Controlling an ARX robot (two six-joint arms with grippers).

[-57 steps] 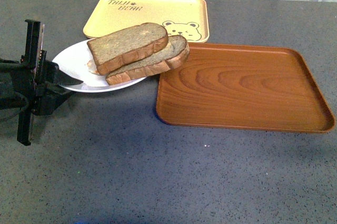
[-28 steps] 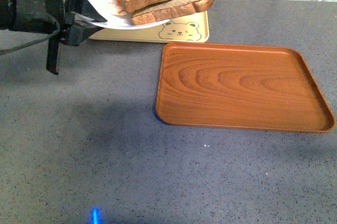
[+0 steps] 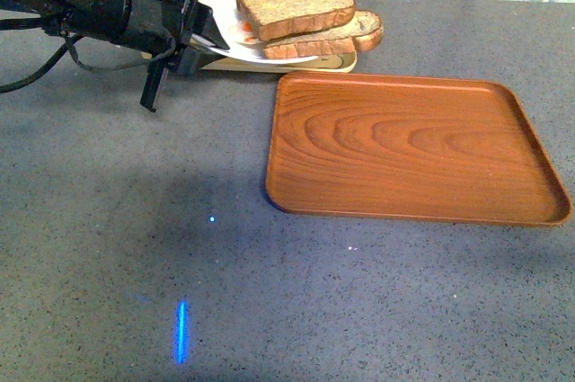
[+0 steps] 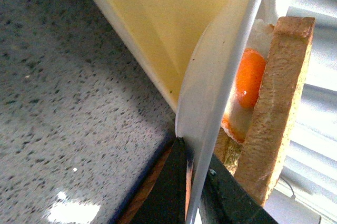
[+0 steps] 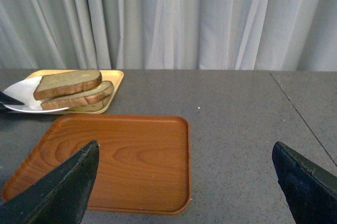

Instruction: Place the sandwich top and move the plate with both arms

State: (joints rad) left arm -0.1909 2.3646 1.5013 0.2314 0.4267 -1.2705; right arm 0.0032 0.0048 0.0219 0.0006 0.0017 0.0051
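Sandwich top (image 3: 296,12), a squarish speckled brown slice, lies on the lower slice (image 3: 352,38) on the plate (image 3: 235,46), far left over the yellow tray (image 4: 168,13). Left gripper (image 3: 208,39) pinches the plate's left rim; right gripper (image 5: 184,147) gapes, empty. Wooden tray (image 3: 413,148) sits just right; the near tabletop (image 3: 135,265) offers room.

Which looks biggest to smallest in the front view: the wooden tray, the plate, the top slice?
1. wooden tray, by far.
2. plate and top slice look alike; the plate is seen at a slant and mostly covered, so I won't rank them.
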